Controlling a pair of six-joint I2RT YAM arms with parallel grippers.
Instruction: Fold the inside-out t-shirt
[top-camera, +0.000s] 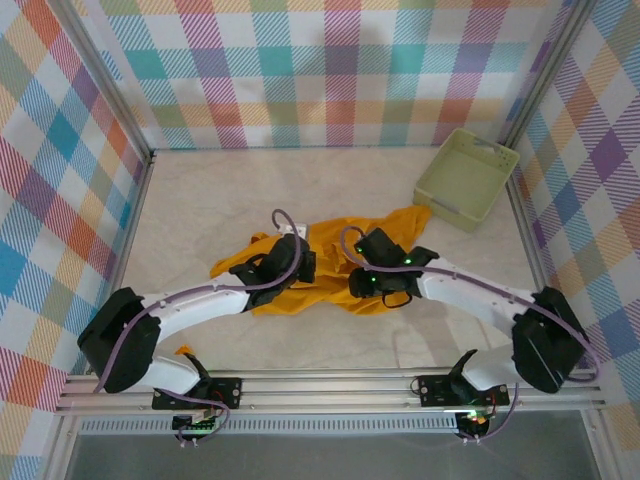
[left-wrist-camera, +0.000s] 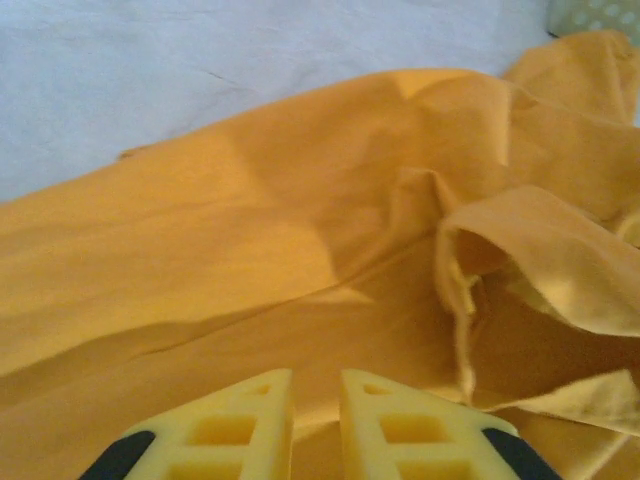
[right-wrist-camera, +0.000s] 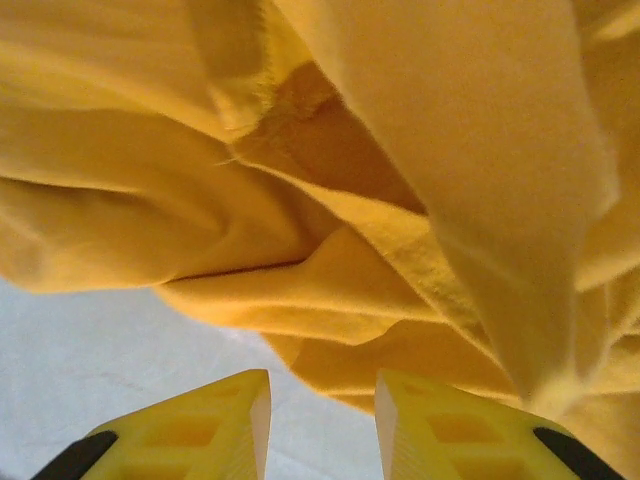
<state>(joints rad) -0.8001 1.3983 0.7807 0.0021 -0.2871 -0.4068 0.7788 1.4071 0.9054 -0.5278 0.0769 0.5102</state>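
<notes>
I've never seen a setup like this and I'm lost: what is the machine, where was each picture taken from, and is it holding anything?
The machine is a left arm and a right arm, bolted at the near edge of a table. The wide picture is from a camera above and behind them. A crumpled mustard-orange t-shirt lies mid-table, with a pale green basket at the far right corner. The other two pictures come from cameras on the wrists; the yellow prongs at the bottom are each arm's pincer. The left pincer points at the cloth, prongs slightly apart; the right pincer is at the shirt's edge, prongs wider apart. Neither grips anything.
</notes>
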